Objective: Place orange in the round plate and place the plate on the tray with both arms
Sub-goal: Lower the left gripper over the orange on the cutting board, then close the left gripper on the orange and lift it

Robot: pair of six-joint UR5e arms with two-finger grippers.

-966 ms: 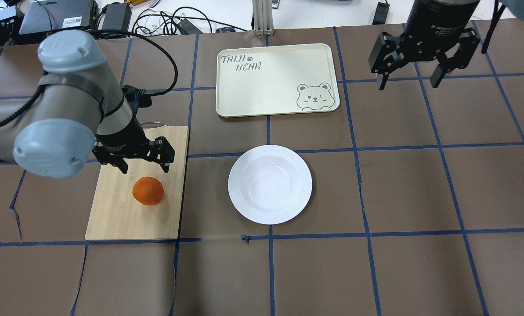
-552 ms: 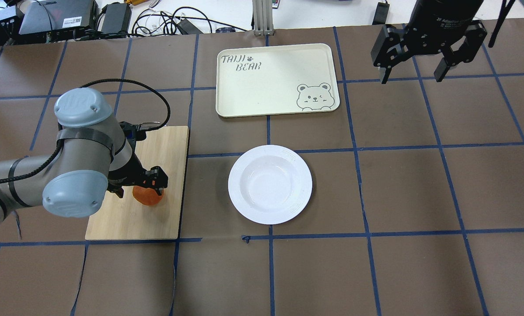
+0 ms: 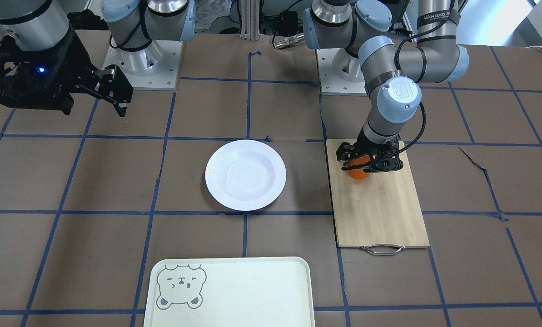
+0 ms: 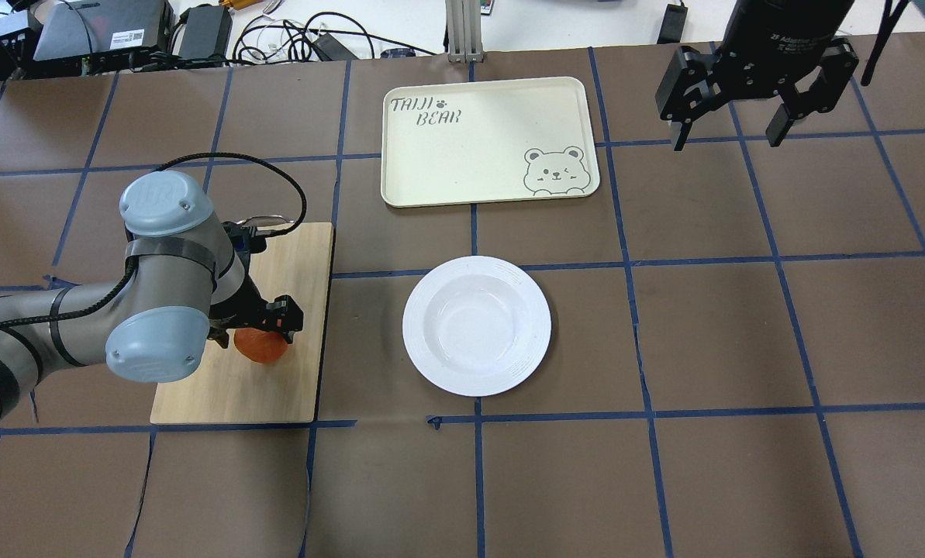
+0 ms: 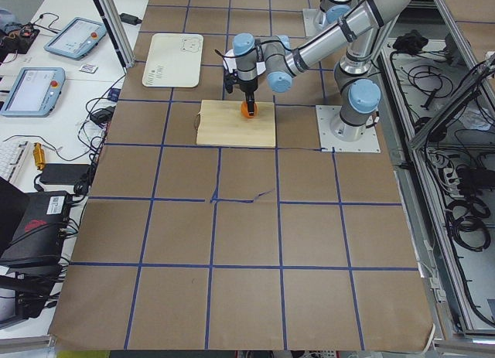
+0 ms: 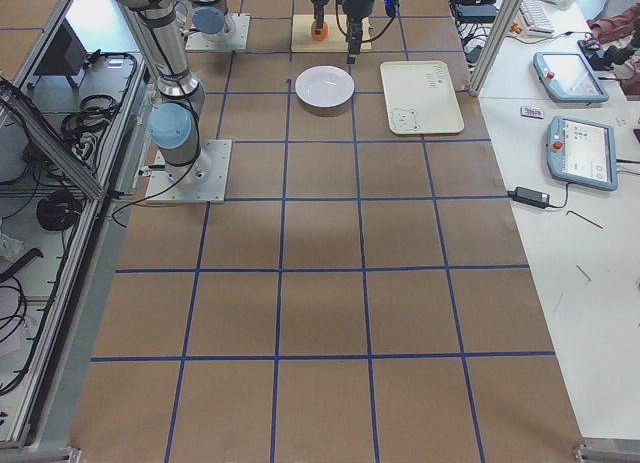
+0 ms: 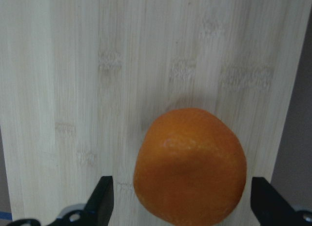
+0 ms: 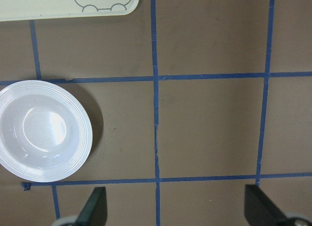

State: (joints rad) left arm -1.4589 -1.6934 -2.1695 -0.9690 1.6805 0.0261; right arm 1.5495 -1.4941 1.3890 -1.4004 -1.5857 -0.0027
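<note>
The orange (image 4: 260, 347) (image 3: 357, 174) lies on a bamboo cutting board (image 4: 237, 387). My left gripper (image 4: 254, 329) (image 3: 366, 161) is down over it and open, one finger on each side. In the left wrist view the orange (image 7: 190, 162) fills most of the gap between the fingertips (image 7: 103, 199), with a narrow space left on each side. The white round plate (image 4: 419, 325) (image 3: 216, 175) sits empty at the table's middle. Beyond it lies the cream tray (image 4: 478, 139) (image 3: 234, 295), also empty. My right gripper (image 4: 726, 132) (image 3: 118, 97) hangs open, high over the far right.
The board's metal handle (image 3: 382, 250) points towards the tray side. Cables and boxes (image 4: 198, 31) lie past the far table edge. The right wrist view looks down on the plate (image 8: 41, 131) and the tray's corner (image 8: 48, 4).
My left gripper has come down from above and behind the orange and now straddles it. My right gripper has stayed still.
</note>
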